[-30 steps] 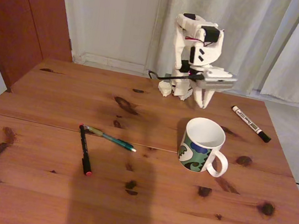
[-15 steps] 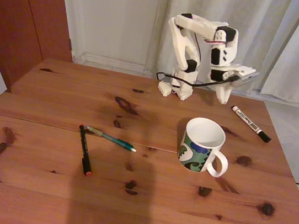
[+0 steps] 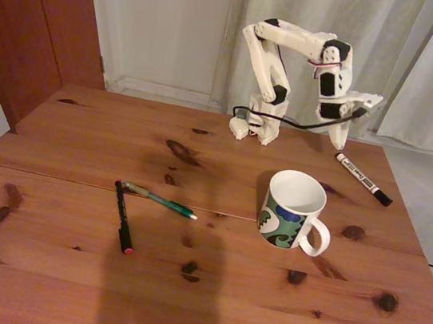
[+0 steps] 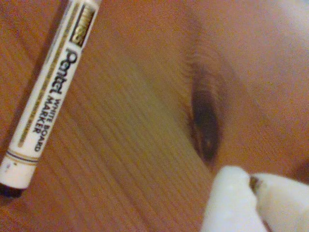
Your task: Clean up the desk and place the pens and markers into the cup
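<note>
The white ceramic cup [image 3: 294, 209] with a loop handle and a green, blue and dark pattern stands upright on the right half of the reddish-brown wooden worktop [image 3: 57, 260], and its inside looks empty in the fixed view. None of the three writing tools is in it, so by my judgement the task has hardly begun.

The white board marker with black cap and black print [image 3: 363, 179] lies flat on the far right of the worktop, behind and to the right of the cup, well apart from it; the wrist view shows its printed barrel [image 4: 48, 92] lying diagonally on the wood. The teal-green pen [image 3: 160, 200] and the black pen with a red tip [image 3: 122, 216] lie left of the cup, their upper ends meeting in a V.

The white arm's end effector [image 3: 338, 137] hangs above the worktop behind the marker's far end, pointing down, holding nothing. Its tips [image 4: 251, 195] look pressed together. All three pick-ups are left, the marker probably first.
</note>
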Action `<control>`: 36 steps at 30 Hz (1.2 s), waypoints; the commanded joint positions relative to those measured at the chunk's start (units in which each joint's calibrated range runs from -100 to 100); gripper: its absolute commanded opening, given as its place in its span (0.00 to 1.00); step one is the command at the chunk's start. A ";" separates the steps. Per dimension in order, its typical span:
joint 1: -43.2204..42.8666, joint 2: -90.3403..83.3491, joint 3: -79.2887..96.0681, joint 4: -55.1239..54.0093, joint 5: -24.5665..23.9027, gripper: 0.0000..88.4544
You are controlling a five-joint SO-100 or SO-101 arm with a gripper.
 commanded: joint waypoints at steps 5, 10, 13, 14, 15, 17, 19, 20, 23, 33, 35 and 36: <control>0.09 7.54 -5.78 -4.22 -0.17 0.01; 0.25 11.27 -9.30 -4.30 -0.17 0.01; -0.07 13.83 -11.91 -4.30 -0.22 0.01; -0.07 14.82 -13.00 -4.30 -0.27 0.01; -0.07 15.82 -14.17 -4.30 -0.59 0.01; -0.07 17.80 -16.69 -4.30 -1.69 0.01; 0.09 19.79 -19.04 -4.30 -2.11 0.01; 0.25 20.78 -19.85 -4.30 -2.11 0.01; 0.49 23.68 -22.01 -4.30 -2.11 0.01; -0.07 30.30 -26.16 -4.39 -3.10 0.01; -0.07 31.29 -27.24 -4.39 -3.78 0.01; -0.07 31.70 -27.42 -4.39 -3.78 0.01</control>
